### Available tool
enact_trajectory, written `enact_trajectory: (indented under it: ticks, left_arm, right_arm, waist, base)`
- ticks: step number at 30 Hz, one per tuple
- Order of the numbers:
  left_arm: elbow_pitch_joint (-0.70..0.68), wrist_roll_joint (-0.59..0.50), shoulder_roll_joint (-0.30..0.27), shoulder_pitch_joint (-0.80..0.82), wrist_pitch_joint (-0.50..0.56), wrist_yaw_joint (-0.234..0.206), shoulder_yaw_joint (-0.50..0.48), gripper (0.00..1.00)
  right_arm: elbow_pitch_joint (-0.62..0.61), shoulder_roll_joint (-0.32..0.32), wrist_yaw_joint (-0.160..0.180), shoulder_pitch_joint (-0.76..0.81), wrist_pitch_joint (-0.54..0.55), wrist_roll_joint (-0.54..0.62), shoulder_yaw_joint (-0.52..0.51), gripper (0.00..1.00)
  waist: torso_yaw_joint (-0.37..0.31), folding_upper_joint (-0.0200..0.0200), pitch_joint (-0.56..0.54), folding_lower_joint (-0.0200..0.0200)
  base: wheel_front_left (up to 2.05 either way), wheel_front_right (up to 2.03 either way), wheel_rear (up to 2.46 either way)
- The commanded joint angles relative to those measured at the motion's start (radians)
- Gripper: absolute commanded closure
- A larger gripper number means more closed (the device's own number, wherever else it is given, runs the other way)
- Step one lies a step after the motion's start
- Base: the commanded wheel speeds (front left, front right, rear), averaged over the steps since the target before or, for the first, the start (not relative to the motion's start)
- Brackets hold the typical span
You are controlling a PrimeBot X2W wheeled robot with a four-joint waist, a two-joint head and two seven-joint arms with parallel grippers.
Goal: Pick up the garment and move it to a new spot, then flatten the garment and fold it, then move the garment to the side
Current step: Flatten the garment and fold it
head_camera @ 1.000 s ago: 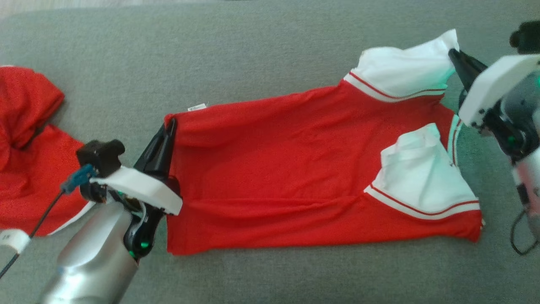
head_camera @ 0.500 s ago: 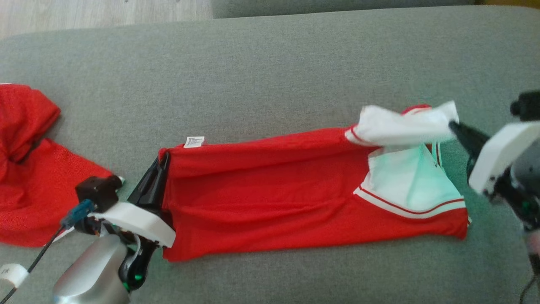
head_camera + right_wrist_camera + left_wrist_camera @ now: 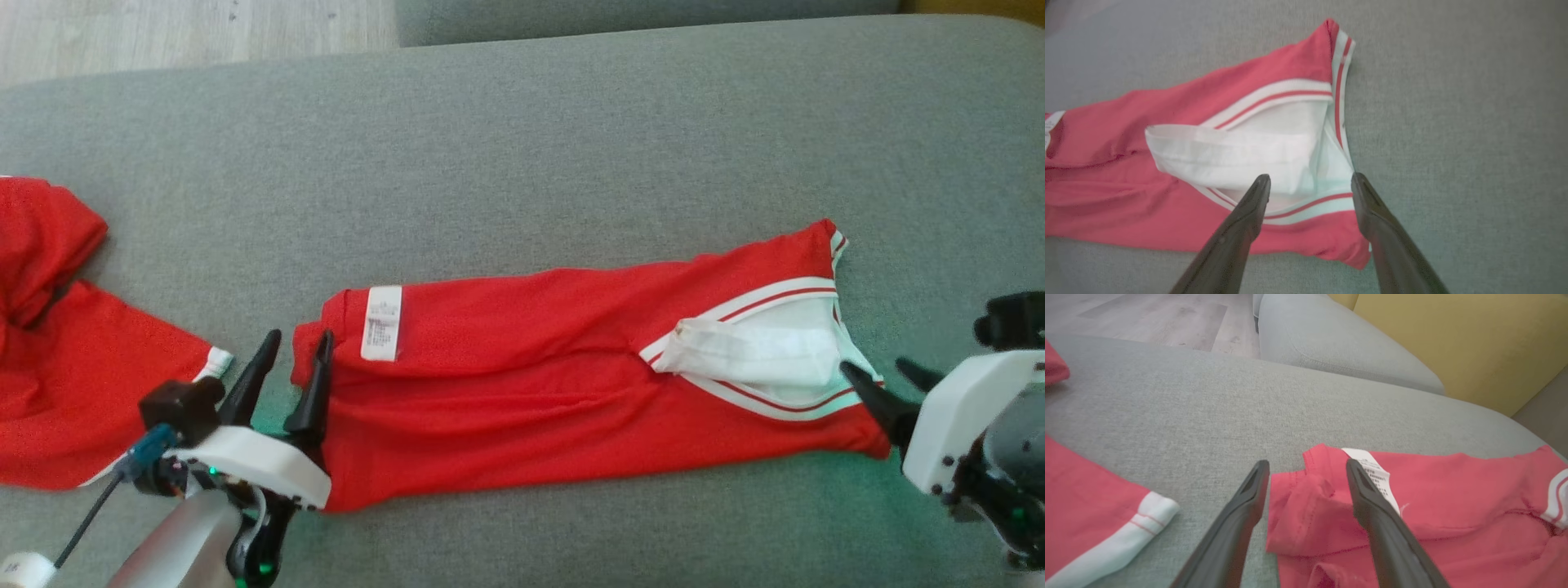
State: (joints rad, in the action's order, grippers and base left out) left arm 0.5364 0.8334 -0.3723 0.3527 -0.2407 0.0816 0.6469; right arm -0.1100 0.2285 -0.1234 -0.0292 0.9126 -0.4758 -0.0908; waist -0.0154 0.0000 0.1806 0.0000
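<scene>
Head view: garment point(image 3: 531, 392) folded lengthwise

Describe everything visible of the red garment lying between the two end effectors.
The red garment lies folded lengthwise into a long, wrinkled band on the grey cushion. It looks like soft jersey, with a white sleeve edged in red-and-white striped trim at its right end and a white care label near its left. The left end effector is open at the hem, the right end effector open by the sleeve; neither grips it.
</scene>
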Motion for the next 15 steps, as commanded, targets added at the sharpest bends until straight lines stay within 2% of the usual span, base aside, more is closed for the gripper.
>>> enact_trajectory:
  ticks: [1,5,9,15]
  left_arm:
    - [-0.023,0.002,-0.021,0.024,-0.019,-0.011,-0.059,0.00]
    - [-0.078,-0.034,0.002,0.005,-0.021,-0.055,-0.145,0.00]
    - [-0.141,-0.099,0.023,-0.005,-0.021,-0.087,-0.220,0.00]
    - [-0.164,-0.150,0.048,-0.002,-0.021,-0.087,-0.276,0.00]
  right_arm:
    - [-0.068,0.002,-0.007,-0.030,-0.007,0.013,-0.003,0.00]
    - [-0.088,-0.038,-0.007,-0.057,-0.046,0.066,-0.041,0.00]
    - [-0.027,-0.071,-0.007,-0.103,-0.088,0.116,-0.066,0.00]
    - [0.126,-0.111,-0.007,-0.167,-0.139,0.194,-0.082,0.00]
  waist:
    - [0.000,0.0000,-0.003,0.0000]
    - [0.008,0.0000,-0.016,0.0000]
    - [0.018,0.0000,-0.026,0.0000]
    - [0.027,0.0000,-0.032,0.0000]
  base:
    - [0.00,0.00,0.00]
    - [0.00,0.00,0.00]
    - [0.00,0.00,0.00]
    - [0.00,0.00,0.00]
